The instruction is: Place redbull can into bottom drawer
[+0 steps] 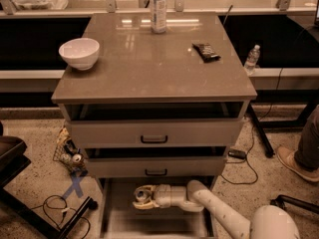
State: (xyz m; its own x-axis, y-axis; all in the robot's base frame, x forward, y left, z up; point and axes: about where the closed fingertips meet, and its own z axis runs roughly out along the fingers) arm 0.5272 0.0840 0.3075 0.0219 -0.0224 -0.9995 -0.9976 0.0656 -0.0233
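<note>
Beneath the table (149, 59), lower centre, we see the gripper (140, 199) with fingers clamped round the redbull can (142, 195) over the bottom drawer (118, 219), positioned for release.

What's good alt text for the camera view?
The robot's gripper, reaching in from the lower right, holds the redbull can over the open bottom drawer of a drawer cabinet. On its top sit a white bowl, a clear bottle and a dark snack packet.
</note>
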